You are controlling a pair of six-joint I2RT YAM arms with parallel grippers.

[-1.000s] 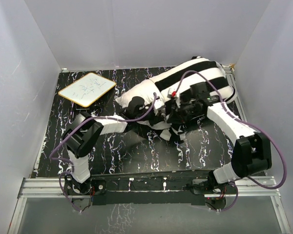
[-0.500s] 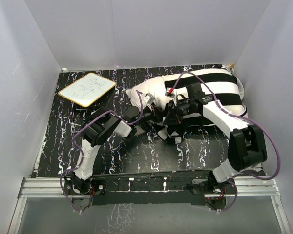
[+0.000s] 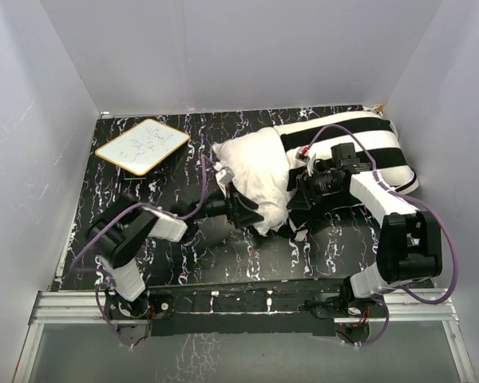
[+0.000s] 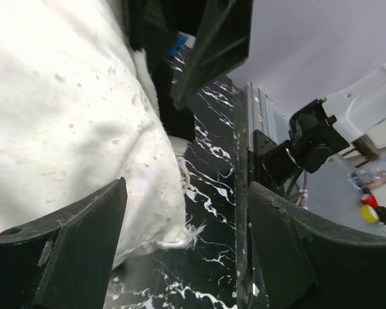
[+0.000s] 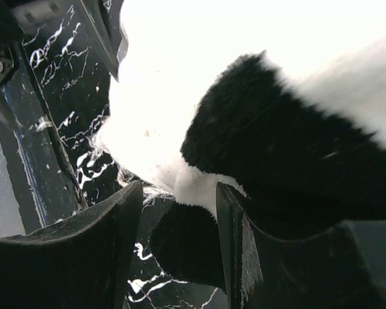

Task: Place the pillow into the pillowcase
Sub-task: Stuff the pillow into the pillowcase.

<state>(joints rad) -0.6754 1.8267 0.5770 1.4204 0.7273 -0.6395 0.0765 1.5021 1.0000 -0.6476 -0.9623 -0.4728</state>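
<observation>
Pillow (image 3: 255, 179) half inside the pillowcase (image 3: 359, 152), both grippers open at its near edge.
The left gripper (image 4: 183, 193) stands wide apart around the pillow's near corner, clamping nothing. The right gripper (image 5: 177, 193) is part open, with the pillowcase hem loose in its gap. The pillow lies lengthwise left to right, far right on the table (image 3: 319, 247). Its bare end points left.
</observation>
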